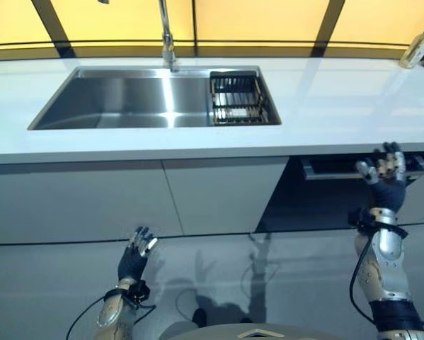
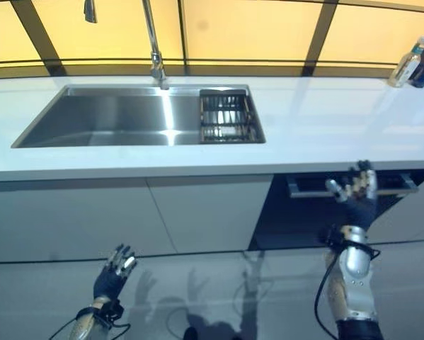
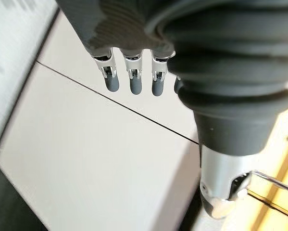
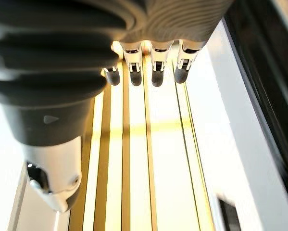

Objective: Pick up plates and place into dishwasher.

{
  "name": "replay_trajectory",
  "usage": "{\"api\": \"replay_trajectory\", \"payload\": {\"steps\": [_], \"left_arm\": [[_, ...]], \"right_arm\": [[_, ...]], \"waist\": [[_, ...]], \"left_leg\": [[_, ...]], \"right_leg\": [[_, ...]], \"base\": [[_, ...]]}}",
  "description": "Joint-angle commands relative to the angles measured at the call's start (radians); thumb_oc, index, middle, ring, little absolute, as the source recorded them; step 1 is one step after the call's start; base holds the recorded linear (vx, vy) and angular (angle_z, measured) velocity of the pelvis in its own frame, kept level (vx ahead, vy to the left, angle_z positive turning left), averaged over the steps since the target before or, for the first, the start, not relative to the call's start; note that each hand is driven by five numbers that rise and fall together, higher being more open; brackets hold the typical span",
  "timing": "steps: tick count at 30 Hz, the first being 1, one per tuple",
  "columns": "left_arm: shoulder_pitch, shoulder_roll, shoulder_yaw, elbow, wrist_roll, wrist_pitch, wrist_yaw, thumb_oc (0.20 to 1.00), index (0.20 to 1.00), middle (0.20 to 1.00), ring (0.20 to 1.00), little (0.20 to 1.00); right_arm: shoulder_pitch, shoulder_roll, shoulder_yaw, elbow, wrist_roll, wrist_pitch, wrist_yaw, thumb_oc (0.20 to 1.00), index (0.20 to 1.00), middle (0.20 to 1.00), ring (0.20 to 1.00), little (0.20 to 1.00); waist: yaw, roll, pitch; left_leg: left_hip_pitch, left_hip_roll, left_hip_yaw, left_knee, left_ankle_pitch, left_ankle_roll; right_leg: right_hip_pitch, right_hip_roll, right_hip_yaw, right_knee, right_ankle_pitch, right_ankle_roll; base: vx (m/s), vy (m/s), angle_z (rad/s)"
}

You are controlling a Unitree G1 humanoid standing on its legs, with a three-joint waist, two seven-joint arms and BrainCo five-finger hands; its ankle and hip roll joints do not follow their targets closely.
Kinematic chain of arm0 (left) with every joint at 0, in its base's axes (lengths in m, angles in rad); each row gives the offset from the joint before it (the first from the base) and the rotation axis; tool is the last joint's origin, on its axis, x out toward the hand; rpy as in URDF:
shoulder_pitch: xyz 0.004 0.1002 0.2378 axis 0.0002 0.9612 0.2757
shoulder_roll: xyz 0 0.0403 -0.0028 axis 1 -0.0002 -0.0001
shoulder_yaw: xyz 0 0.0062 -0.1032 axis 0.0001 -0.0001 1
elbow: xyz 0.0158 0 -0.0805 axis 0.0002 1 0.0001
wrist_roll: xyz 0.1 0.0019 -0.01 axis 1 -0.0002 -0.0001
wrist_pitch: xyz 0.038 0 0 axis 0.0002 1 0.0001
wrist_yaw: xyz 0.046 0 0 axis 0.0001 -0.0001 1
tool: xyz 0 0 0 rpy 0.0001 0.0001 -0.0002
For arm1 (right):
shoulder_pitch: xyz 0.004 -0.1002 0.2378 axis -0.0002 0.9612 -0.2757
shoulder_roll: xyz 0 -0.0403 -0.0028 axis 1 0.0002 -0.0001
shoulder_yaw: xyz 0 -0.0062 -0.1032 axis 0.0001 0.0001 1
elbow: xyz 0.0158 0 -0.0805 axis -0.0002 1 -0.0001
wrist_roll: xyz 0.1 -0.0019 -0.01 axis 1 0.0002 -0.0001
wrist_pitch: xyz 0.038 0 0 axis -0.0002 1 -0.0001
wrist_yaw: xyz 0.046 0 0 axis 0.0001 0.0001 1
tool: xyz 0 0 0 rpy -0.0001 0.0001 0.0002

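Under the white counter (image 1: 339, 106) at the right is the dark dishwasher front (image 1: 318, 205) with a silver handle bar (image 1: 328, 168) along its top. My right hand (image 1: 385, 170) is raised in front of the right part of that bar, open, fingers pointing up; whether it touches the bar I cannot tell. Its fingers (image 4: 156, 72) look straight in the right wrist view. My left hand (image 1: 137, 251) hangs low in front of the white cabinet doors (image 1: 219, 191), open and holding nothing. Its fingers (image 3: 134, 82) face a cabinet panel.
A steel sink (image 1: 112, 99) is set in the counter, with a black wire dish rack (image 1: 236, 99) in its right end and a tap (image 1: 168, 35) behind it. Bottles (image 1: 418, 46) stand at the far right corner of the counter.
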Motion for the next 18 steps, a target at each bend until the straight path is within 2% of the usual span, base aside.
{"api": "replay_trajectory", "payload": {"steps": [1, 3, 6, 11, 13, 18], "left_arm": [[-0.005, 0.054, -0.016, -0.166, -0.017, -0.032, 0.029, 1.000, 1.000, 1.000, 1.000, 1.000], [0.002, 0.063, -0.026, -0.210, -0.006, -0.039, 0.017, 1.000, 1.000, 1.000, 1.000, 1.000], [0.002, 0.083, -0.057, -0.259, -0.002, -0.046, 0.005, 1.000, 1.000, 1.000, 1.000, 1.000], [-0.012, 0.099, -0.091, -0.277, -0.036, -0.045, 0.018, 1.000, 1.000, 1.000, 1.000, 1.000], [-0.029, 0.097, -0.101, -0.237, -0.035, -0.053, 0.055, 1.000, 1.000, 1.000, 1.000, 1.000], [-0.022, 0.098, -0.096, -0.220, -0.028, -0.055, 0.070, 1.000, 1.000, 1.000, 1.000, 1.000]], "right_arm": [[0.041, 0.018, 0.069, -0.109, 0.150, -0.010, 0.176, 1.000, 1.000, 1.000, 1.000, 1.000], [0.078, 0.047, 0.118, -0.116, 0.232, 0.022, 0.259, 1.000, 1.000, 1.000, 1.000, 1.000], [0.099, 0.066, 0.179, -0.100, 0.308, 0.055, 0.307, 1.000, 1.000, 1.000, 1.000, 1.000], [0.075, 0.064, 0.259, -0.032, 0.275, 0.082, 0.316, 1.000, 1.000, 1.000, 1.000, 1.000], [0.055, 0.063, 0.303, 0.029, 0.215, 0.100, 0.274, 1.000, 1.000, 1.000, 1.000, 1.000], [0.076, 0.064, 0.319, 0.054, 0.247, 0.120, 0.310, 1.000, 1.000, 1.000, 1.000, 1.000]], "waist": [[-0.016, -0.019, -0.027], [-0.022, -0.017, -0.026], [-0.027, -0.012, -0.022], [-0.021, -0.005, -0.015], [-0.016, -0.005, -0.016], [-0.008, -0.010, -0.022]], "left_leg": [[-0.026, 0.044, 0.023, 0.046, -0.074, -0.012], [-0.028, 0.045, 0.028, 0.050, -0.074, -0.012], [-0.029, 0.046, 0.030, 0.056, -0.076, -0.014], [-0.026, 0.046, 0.026, 0.063, -0.080, -0.016], [-0.018, 0.046, 0.022, 0.059, -0.077, -0.019], [-0.020, 0.046, 0.016, 0.058, -0.074, -0.021]], "right_leg": [[-0.031, -0.031, -0.010, 0.009, 0.038, 0.054], [-0.034, -0.029, -0.006, 0.011, 0.037, 0.054], [-0.036, -0.027, -0.006, 0.017, 0.031, 0.052], [-0.032, -0.027, -0.015, 0.023, 0.022, 0.049], [-0.023, -0.029, -0.022, 0.020, 0.020, 0.047], [-0.018, -0.030, -0.032, 0.015, 0.017, 0.044]], "base": [[-0.02, 0.009, -0.03], [0.00, 0.000, 0.00], [0.00, 0.000, 0.00], [-0.03, 0.014, -0.10], [-0.01, 0.004, -0.03], [0.00, 0.000, 0.00]]}}
